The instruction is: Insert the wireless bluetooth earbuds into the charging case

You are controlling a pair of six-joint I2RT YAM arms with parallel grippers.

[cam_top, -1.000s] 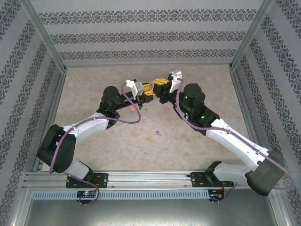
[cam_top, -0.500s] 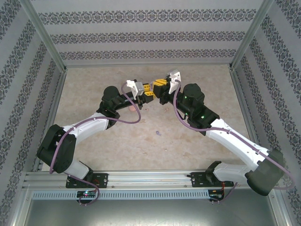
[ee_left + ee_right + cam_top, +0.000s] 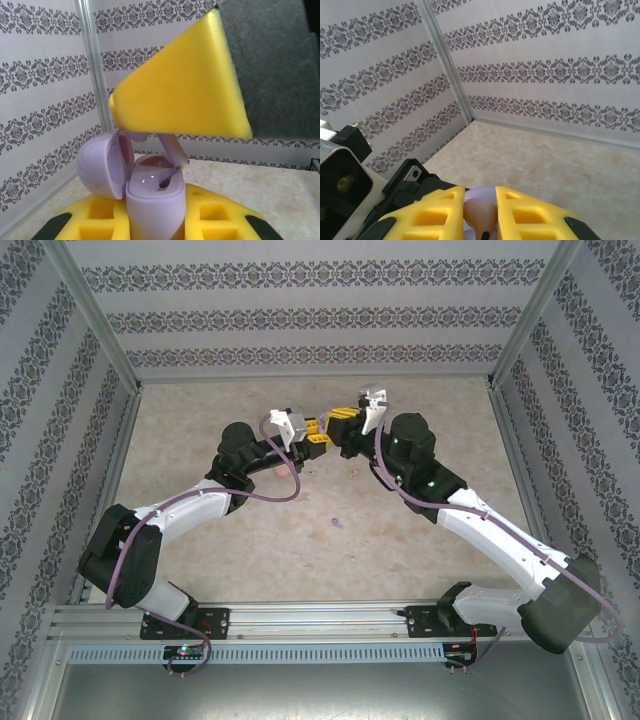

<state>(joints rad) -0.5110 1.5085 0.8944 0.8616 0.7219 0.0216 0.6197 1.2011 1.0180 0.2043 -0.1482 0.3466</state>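
Pinching an earbud (image 3: pixel 480 214) between its fingers, the right gripper (image 3: pixel 480 194) hung just above the purple charging case (image 3: pixel 151 197), the bud's stem slanting down into the open well. Beneath it the left gripper (image 3: pixel 155 212) was clamped on that case, lid (image 3: pixel 102 167) standing open alongside; the push looked to run down the stem.

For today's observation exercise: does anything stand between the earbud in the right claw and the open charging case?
Nothing visible. The charging case has its lid swung aside, and the earbud in the right claw hangs at its open top.
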